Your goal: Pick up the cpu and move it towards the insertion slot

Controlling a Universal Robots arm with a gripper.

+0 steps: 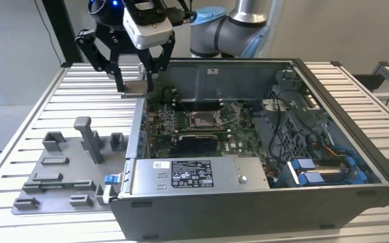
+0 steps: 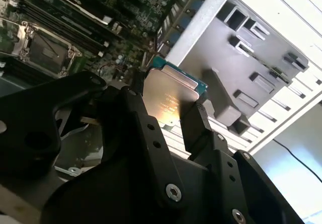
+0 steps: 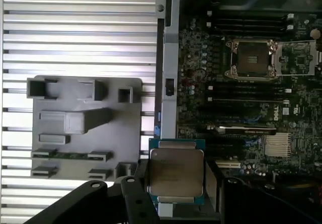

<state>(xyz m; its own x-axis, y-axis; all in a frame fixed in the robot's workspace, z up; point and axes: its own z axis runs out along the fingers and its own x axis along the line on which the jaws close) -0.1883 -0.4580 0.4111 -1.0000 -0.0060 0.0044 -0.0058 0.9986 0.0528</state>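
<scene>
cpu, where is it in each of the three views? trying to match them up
Exterior view: the cpu is clamped in the gripper, above the computer case wall at the exterior view's left.
Second wrist view: the cpu is between the black fingers, metal face showing.
First wrist view: the cpu is over the case wall, beside the grey fixture plate.
Shared landmark: the insertion slot.
</scene>
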